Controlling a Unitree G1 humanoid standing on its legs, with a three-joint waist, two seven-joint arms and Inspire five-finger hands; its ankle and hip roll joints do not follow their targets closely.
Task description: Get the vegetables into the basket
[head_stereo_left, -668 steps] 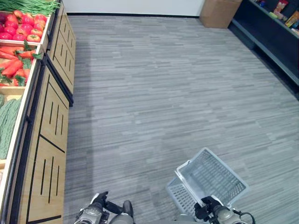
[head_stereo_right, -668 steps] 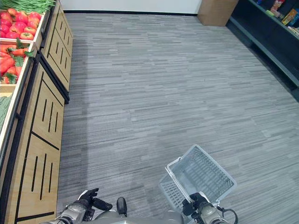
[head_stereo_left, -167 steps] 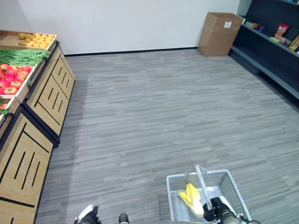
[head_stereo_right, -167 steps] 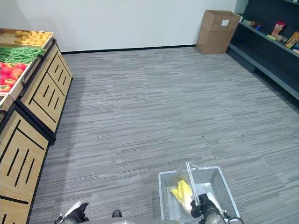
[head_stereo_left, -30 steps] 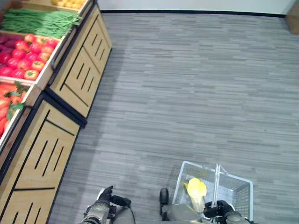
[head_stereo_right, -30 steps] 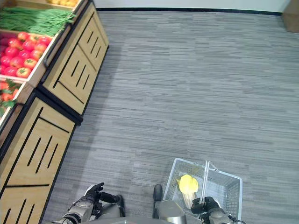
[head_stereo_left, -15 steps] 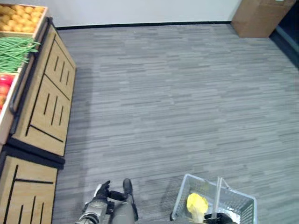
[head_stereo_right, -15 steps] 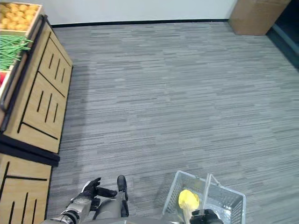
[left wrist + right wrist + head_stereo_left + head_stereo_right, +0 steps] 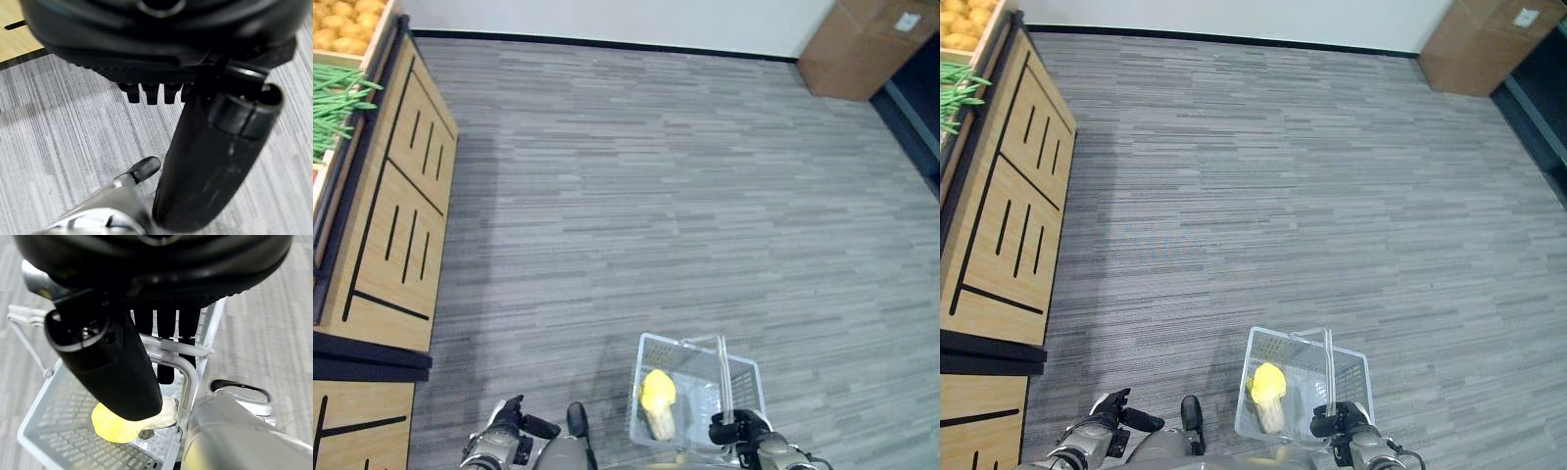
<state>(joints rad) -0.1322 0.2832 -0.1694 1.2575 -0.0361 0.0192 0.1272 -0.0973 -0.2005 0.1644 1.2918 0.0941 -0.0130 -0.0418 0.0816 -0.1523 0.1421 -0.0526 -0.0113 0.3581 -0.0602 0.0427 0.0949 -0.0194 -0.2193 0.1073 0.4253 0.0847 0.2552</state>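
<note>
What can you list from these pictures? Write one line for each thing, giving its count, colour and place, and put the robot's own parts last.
Basket: one, light grey plastic, on the robot's right, carried by its handle.
Cabbage: one, yellow with a pale stem, inside the basket.
Produce stand: wooden with black trim, along the left.
Green beans: a pile, green, in the stand's crate.
Potatoes: a pile, yellow-brown, in the far crate.
Cardboard box: one, brown, far right by the wall.
Floor: grey striped.
Left hand: dark, open, lower left.
Right hand: dark, curled round the basket handle.
</note>
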